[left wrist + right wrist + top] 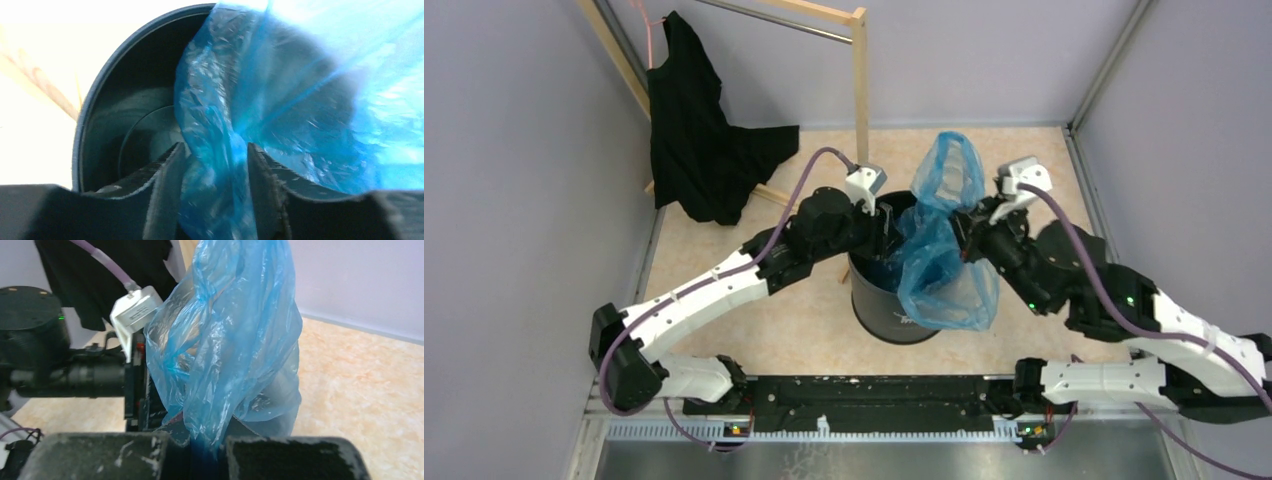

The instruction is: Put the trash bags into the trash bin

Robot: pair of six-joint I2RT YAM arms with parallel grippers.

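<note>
The trash bin stands upright mid-table, dark and cylindrical with a small white logo. The light-blue trash bag is stretched over its mouth: part sticks up behind, part hangs down the bin's right outer wall. My left gripper is at the bin's left rim, open around a bunched fold of the bag over the open bin. My right gripper is at the right rim, shut on the bag's edge, which rises from my right gripper.
A black garment hangs on a wooden rack at the back left, its post close behind the bin. Grey walls close in the table on the left, back and right. The left arm's wrist is right beside the bag.
</note>
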